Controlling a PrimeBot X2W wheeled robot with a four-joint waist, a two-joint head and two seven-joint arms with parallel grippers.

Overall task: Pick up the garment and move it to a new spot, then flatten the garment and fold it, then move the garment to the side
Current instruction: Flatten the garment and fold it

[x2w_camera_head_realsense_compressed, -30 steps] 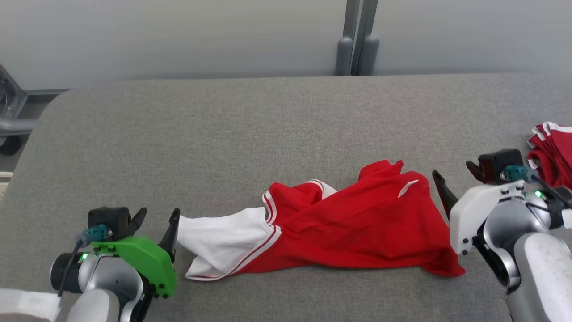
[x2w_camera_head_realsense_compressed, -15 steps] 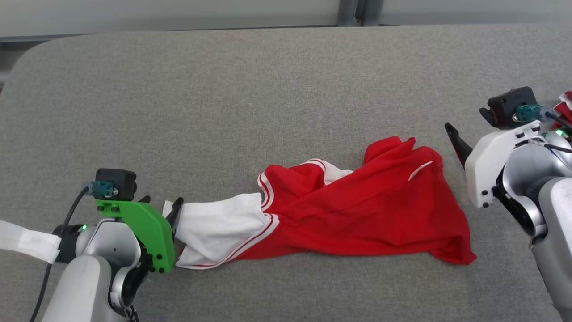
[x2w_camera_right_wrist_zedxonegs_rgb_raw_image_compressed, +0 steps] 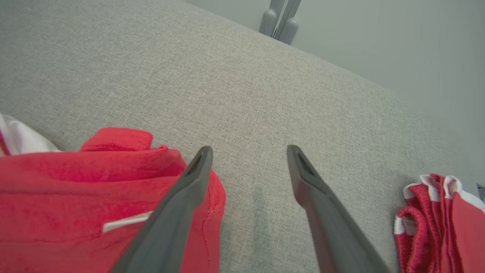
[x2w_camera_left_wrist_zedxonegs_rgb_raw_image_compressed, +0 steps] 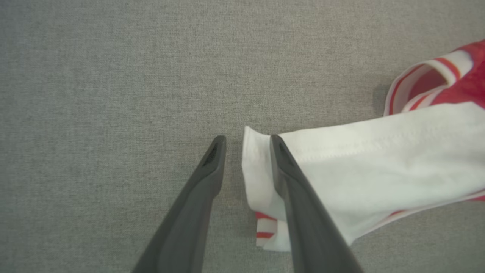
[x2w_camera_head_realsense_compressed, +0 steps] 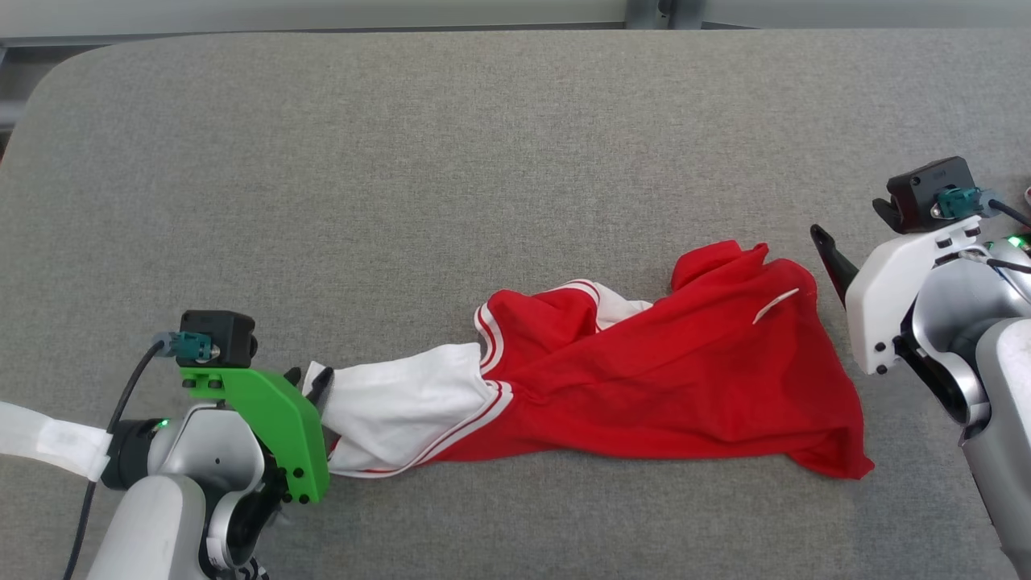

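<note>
The garment (x2w_camera_head_realsense_compressed: 644, 387) lies crumpled across the near middle of the table (x2w_camera_head_realsense_compressed: 483, 161), with its white sleeve to the left and its red body to the right. The left gripper (x2w_camera_left_wrist_zedxonegs_rgb_raw_image_compressed: 247, 138) is at the sleeve's end. Its fingers are narrowly parted with the cuff's edge between them, though they may not be pressing it. The right gripper (x2w_camera_right_wrist_zedxonegs_rgb_raw_image_compressed: 250, 148) stands wide open and empty just beside the red right hem. Bare table runs broad to the far edge and its rounded far-left corner. A red pile (x2w_camera_right_wrist_zedxonegs_rgb_raw_image_compressed: 435, 220) crowds the right.
</note>
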